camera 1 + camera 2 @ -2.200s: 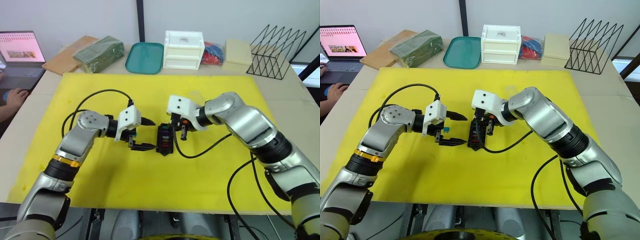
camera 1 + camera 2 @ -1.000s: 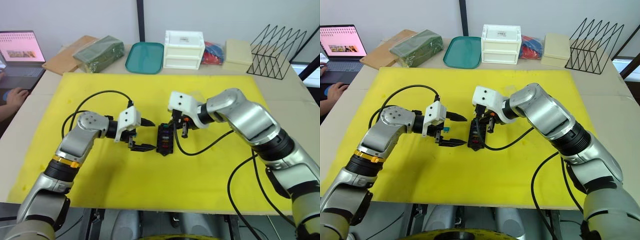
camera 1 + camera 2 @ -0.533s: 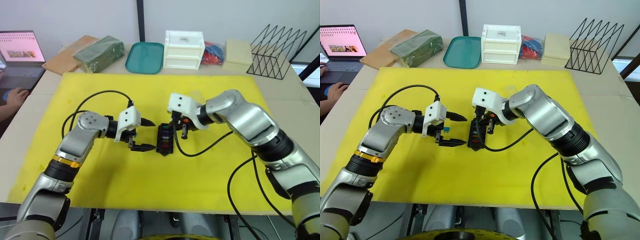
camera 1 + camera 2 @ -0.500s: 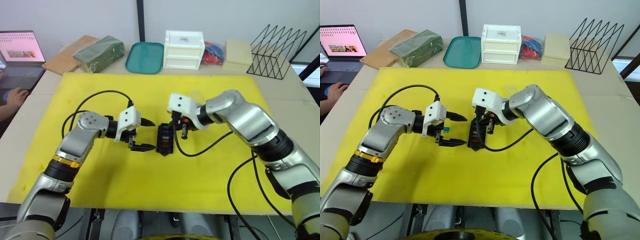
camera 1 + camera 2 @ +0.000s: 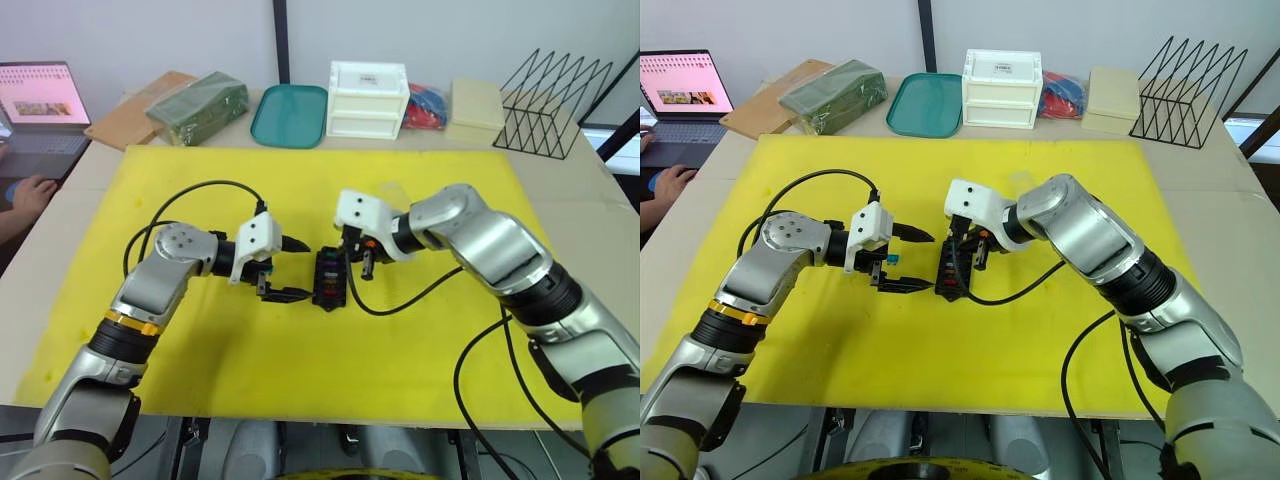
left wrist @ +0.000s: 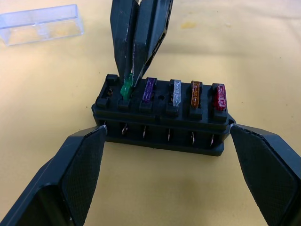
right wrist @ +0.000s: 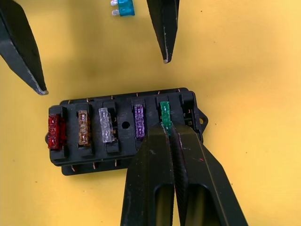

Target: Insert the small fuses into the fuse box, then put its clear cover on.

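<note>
The black fuse box point(image 5: 328, 278) lies in the middle of the yellow mat point(image 5: 420, 340). Red, orange, grey and purple fuses sit in one row of its slots point(image 7: 107, 125). My right gripper point(image 7: 168, 129) is shut on the green fuse point(image 7: 164, 114), which stands in the slot beside the purple one. On the box's left side my left gripper point(image 5: 300, 268) is open, one finger beyond each end of the box. A teal fuse point(image 7: 125, 8) lies loose on the mat between the left fingers. The clear cover point(image 6: 40, 23) rests on the mat beyond the box.
Along the table's back edge stand a teal tray point(image 5: 289, 115), a white drawer box point(image 5: 368, 98), a beige box point(image 5: 476, 104) and a black wire rack point(image 5: 555, 103). A green package point(image 5: 198, 103) lies back left. A laptop point(image 5: 40, 105) and a person's hand point(image 5: 30, 195) are far left.
My right arm has shifted slightly over the fuse box, keeping the green fuse at its slot. The left gripper and the box have stayed put.
</note>
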Motion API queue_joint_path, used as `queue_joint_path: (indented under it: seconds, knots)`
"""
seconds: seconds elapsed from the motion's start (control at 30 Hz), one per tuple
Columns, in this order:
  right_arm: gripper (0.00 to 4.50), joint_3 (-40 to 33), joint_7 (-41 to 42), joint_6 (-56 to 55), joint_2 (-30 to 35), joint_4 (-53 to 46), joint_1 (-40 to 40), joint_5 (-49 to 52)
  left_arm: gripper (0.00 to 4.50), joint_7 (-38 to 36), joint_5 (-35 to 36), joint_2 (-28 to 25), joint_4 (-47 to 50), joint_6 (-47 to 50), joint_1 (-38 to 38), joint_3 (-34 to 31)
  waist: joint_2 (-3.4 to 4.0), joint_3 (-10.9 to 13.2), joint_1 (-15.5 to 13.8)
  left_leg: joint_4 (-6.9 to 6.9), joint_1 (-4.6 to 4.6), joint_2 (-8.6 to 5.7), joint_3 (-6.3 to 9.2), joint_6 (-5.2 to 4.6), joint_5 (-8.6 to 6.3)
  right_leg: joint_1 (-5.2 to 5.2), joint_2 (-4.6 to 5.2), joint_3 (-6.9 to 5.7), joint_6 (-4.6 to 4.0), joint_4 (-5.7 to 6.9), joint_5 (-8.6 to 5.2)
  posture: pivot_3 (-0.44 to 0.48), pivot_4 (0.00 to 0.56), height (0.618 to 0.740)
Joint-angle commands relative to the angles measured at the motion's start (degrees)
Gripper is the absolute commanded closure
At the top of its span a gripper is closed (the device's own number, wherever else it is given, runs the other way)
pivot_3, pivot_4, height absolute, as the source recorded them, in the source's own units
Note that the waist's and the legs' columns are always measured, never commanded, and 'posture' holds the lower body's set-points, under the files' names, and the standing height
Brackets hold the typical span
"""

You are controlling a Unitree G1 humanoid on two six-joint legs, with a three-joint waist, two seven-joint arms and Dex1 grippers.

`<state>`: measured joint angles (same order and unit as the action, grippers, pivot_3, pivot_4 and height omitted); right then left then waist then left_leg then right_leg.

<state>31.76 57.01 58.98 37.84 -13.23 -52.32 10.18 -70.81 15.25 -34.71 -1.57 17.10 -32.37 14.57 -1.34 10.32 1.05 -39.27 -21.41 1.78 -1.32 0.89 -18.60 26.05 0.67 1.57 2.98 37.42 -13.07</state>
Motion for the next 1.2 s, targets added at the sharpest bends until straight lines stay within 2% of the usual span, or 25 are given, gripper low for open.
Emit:
queue_joint_path:
  seconds: [0.03, 0.5, 0.63, 1.2]
  knots:
    - [4.5, 2.84, 0.72, 0.01, 0.12, -0.21, 1.27, -0.72, 0.04, 0.18, 0.38, 0.2, 0.96, -0.4, -0.98, -1.24, 0.0, 0.0, 0.02, 0.0, 0.01, 0.0, 0.0, 0.0, 0.0, -0.01, 0.0, 0.0, 0.0, 0.0, 0.0, 0.0, 0.15, 0.74]
    - [4.5, 3.07, 3.22, -1.94, -0.54, 2.8, -0.68, -2.44, 0.04, 0.35, 0.26, 0.49, 0.77, -0.58, -1.01, -1.23, -0.01, -0.02, 0.05, 0.0, 0.08, 0.0, 0.01, 0.0, 0.0, -0.1, -0.01, 0.0, 0.0, 0.0, 0.0, 0.0, 0.15, 0.74]
    - [3.48, 1.9, 3.59, -1.51, -0.76, 2.3, -1.61, -2.07, 0.0, 0.37, 0.2, 0.48, 0.68, -0.59, -0.98, -1.35, -0.01, -0.02, -0.03, 0.0, 0.07, 0.0, 0.01, 0.0, 0.0, -0.09, -0.01, 0.0, 0.0, 0.0, 0.0, 0.0, 0.15, 0.74]
    - [3.48, -5.9, 4.23, 0.95, 0.58, -0.98, -5.36, 2.45, 0.0, 0.33, 0.02, 0.47, 0.03, -1.17, -1.35, -1.42, 0.0, -0.01, -0.06, 0.0, 0.0, 0.0, 0.02, 0.0, 0.0, -0.04, 0.0, -0.02, 0.0, -0.04, 0.0, 0.0, 0.15, 0.74]
